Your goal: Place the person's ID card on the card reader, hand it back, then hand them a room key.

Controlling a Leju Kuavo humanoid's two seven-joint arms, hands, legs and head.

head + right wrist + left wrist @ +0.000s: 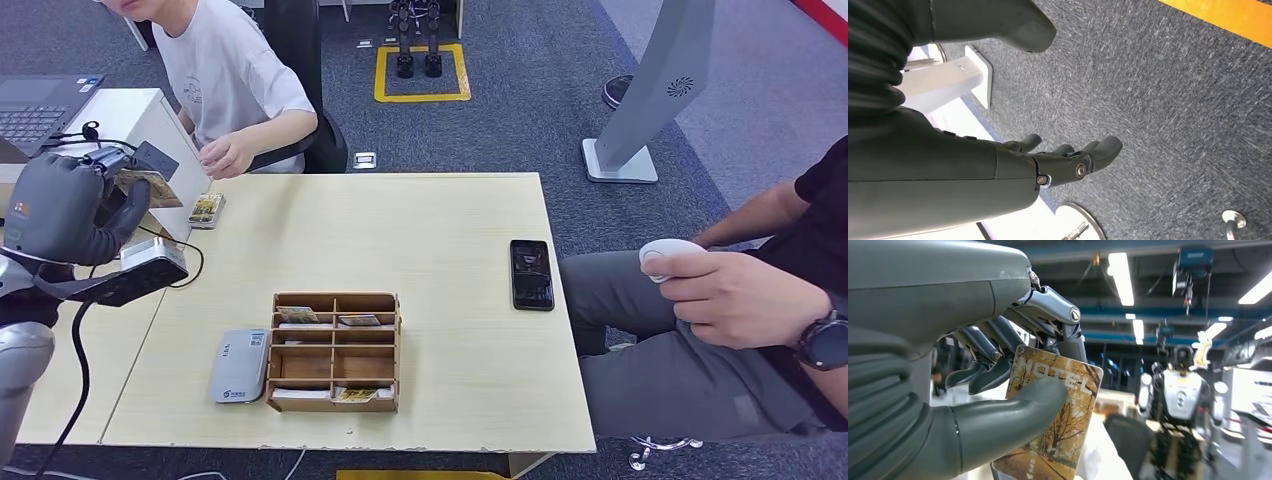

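My left hand [65, 208] is raised at the table's far left corner and pinches a room key card [150, 187]. In the left wrist view the thumb [1013, 412] presses this card [1060, 425], printed "HOTEL" over an autumn tree picture, against the fingers [993, 352]. A stack of cards lies flat on the table near the hand [228, 155] of a seated person in a white shirt. The grey card reader [239, 366] lies near the front edge, with nothing on it. My right hand [1068, 160] hangs over the carpet, fingers apart, holding nothing.
A wooden compartment box [335, 352] holding several cards stands beside the reader. A black phone [531, 274] lies near the right edge. A second person [740, 300] sits at the right holding a white device. A laptop [35, 105] sits on the side desk.
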